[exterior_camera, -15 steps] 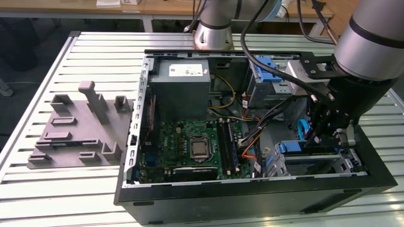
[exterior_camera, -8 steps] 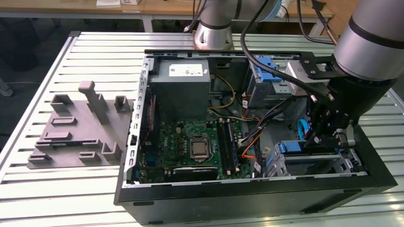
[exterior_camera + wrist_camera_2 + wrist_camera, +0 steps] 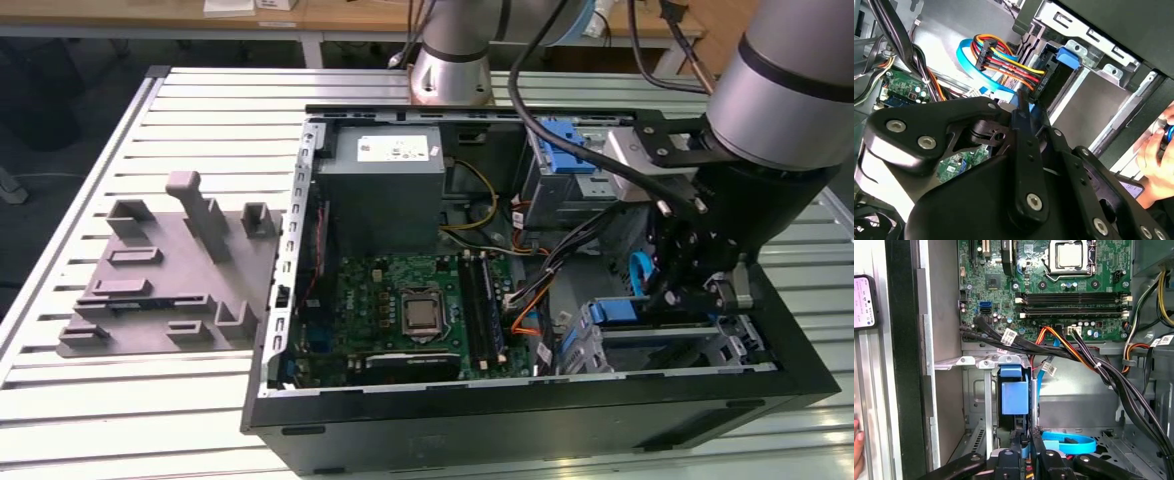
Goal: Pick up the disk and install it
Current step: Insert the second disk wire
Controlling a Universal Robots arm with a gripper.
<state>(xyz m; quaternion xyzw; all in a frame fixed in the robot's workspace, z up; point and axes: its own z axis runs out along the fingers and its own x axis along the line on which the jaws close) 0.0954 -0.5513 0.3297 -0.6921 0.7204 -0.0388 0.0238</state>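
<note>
Black tool (image 3: 1025, 444), pinched nearly closed on the blue-railed disk (image 3: 1015, 396) standing on edge in the drive bay (image 3: 974, 405), risks, I judge, jamming a tilted rail against that bay's wall or snagging the cables (image 3: 1074, 352) just beside the bay.

Matt black pincer (image 3: 1026, 447), probably metal, glossy blue plastic disk rail (image 3: 1015, 396), ribbed metal table (image 3: 200, 110)

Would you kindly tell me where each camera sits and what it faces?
Exterior view: off the arm, looking down into the open black computer case; silver arm and black gripper show.
First wrist view: on the arm, facing the green motherboard and blue drive-bay plastic; fingertips show.
Second wrist view: on the arm, facing multicoloured cables; gripper linkage shows.
All three share the case interior.
</note>
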